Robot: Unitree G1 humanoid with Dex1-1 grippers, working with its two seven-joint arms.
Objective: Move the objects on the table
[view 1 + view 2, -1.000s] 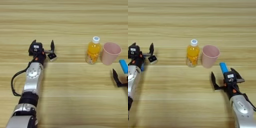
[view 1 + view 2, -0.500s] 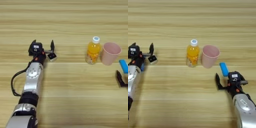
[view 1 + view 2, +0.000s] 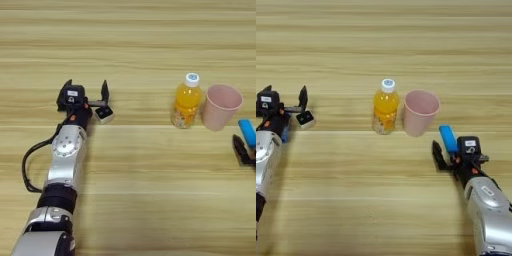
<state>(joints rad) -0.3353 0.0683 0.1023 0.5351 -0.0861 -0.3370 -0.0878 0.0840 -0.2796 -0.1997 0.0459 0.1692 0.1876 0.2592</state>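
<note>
- On the light-wood counter (image 3: 130, 40) we see an orange-juice bottle (image 3: 385, 107) standing upright with its white cap on, near the middle.
- Just beside it, on the robot's right, a pink cup (image 3: 420, 111) stands upright; whether the two touch we cannot tell.
- At the left, our left pincer (image 3: 86, 91) lies low over the counter with its two black fingers spread wide and nothing between them.
- A tiny black-and-white cube (image 3: 104, 114) sits on the counter just below the inner finger of that pincer.
- At the right, our right pincer (image 3: 453, 150) is open, its fingers either side of the near end of a blue tube (image 3: 448, 138) lying on the counter below the cup; we cannot tell whether the fingers touch the tube.
</note>
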